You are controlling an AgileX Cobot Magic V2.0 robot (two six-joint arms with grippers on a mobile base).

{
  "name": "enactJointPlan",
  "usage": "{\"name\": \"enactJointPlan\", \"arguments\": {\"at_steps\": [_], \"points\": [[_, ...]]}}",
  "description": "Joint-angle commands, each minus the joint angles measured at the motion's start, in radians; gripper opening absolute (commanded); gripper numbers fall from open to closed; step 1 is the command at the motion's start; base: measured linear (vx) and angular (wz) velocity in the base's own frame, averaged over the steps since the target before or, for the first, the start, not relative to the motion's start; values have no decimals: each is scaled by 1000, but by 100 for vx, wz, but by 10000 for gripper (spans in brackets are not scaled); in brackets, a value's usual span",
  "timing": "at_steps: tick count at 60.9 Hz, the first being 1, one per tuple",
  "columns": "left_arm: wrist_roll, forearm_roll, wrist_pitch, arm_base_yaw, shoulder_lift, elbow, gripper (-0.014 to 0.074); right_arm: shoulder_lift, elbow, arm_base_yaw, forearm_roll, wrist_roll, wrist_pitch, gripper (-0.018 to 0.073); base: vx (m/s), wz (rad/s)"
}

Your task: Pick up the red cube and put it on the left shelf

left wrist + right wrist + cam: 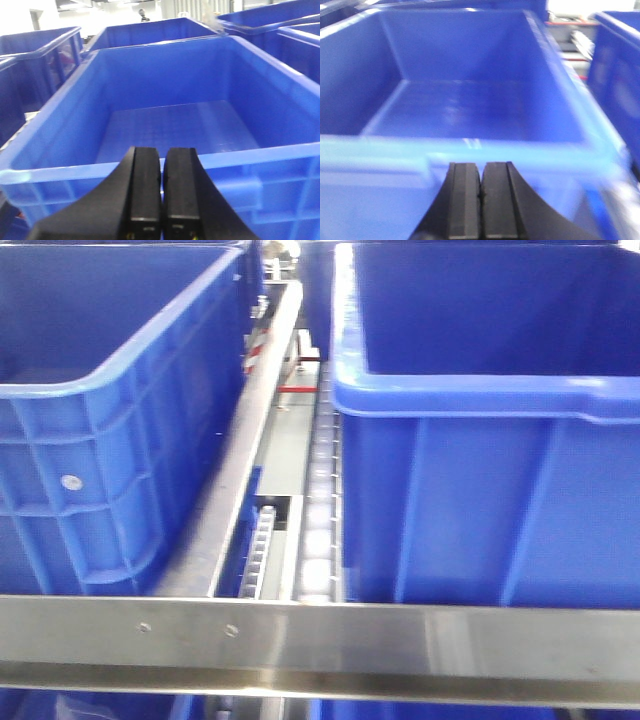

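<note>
— Red cube: nowhere in any of the three views. Cannot tell where it sits.

— Not in the bins?

— Checked the visible floors. Left wrist view looks down into a blue bin (170, 125); pale blue floor with a faint grid texture, nothing lying on it. Right wrist view looks into another blue bin (465, 107); smooth floor, a few light glints, nothing lying on it either, though blurred.

— And from the front?

— Two blue crates side by side. Left crate (110, 440), ribbed outer wall, only the upper inside walls showing, floor hidden. Right crate (480, 420), rounded rim, inside wall visible, floor hidden too. Between them a metal rail (235, 455) running away from the camera, and just beside it a roller track (322, 480). Across the bottom, a steel crossbar (320, 640) with two small screws.

— Grippers?

— Left gripper (162, 190): black fingers pressed nearly together, only a thin slit between, nothing held. Poised just in front of the near rim of its bin. Right gripper (481, 200): same, pads meeting along a hairline seam, nothing clamped, hanging before the near wall of its bin.

— Anything else around?

— More blue bins (40, 47) behind and beside in the left wrist view; another blue crate edge (617, 75) at the right of the right wrist view.
</note>
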State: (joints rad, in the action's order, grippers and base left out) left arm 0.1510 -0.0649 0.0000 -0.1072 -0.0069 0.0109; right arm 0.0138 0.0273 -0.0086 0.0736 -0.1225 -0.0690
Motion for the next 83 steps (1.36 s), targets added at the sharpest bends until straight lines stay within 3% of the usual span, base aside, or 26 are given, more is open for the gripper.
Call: {"name": "enactJointPlan", "arguments": {"at_steps": [1,83], "points": [[2,-2,-84,-9,8,22,106,14,-23,-5,0,3,77,49,-2,-13],[2,-2,-84,-9,8,22,106,14,-23,-5,0,3,77,49,-3,0]]}}
